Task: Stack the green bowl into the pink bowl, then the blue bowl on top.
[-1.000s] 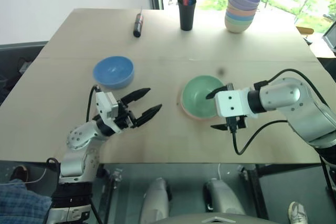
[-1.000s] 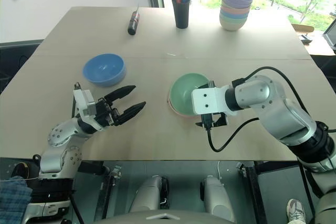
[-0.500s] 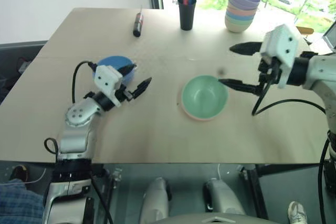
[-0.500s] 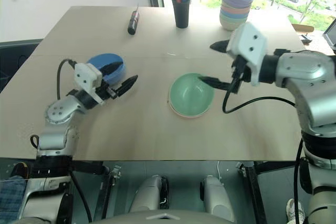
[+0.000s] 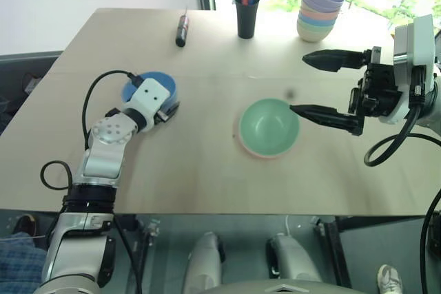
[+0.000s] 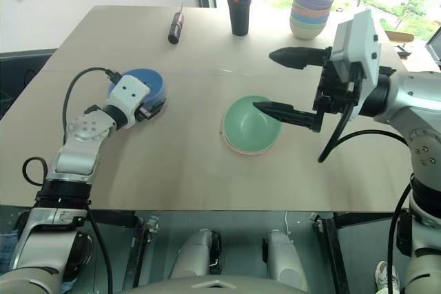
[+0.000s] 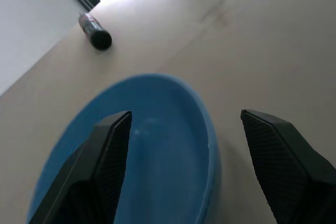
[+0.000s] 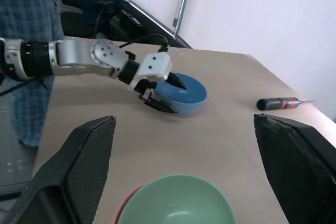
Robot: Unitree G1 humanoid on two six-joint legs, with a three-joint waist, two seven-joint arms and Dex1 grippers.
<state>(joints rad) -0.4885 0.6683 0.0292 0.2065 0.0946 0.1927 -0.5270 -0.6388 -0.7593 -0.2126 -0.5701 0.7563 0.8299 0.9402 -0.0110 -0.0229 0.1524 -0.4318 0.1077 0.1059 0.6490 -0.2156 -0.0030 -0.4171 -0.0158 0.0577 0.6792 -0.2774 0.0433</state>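
My left gripper (image 7: 181,166) has its two black fingers spread wide around the near rim of the blue bowl (image 7: 157,150), one finger over the bowl's inside, the other outside its wall; I cannot tell whether either pad touches the plastic, and nothing is clamped. The bowl sits flat on the table (image 5: 207,170), directly ahead of this gripper. Beyond the bowl, farther along the line I point, lies a dark screwdriver (image 5: 181,31) near the table's far edge.

My right gripper (image 5: 331,87) hangs above the table with its fingers wide apart and empty, pointing across toward my left side. Just below and ahead of its lower finger sits the green bowl (image 5: 269,126), nested inside the pink bowl (image 5: 262,155), whose rim shows as a thin salmon edge around the green one. These two stand well apart from the blue bowl, to the right of my left gripper.

Past my right gripper, at the far edge, stand a black cup of pens (image 5: 246,15) and a tall stack of pastel bowls (image 5: 319,10).
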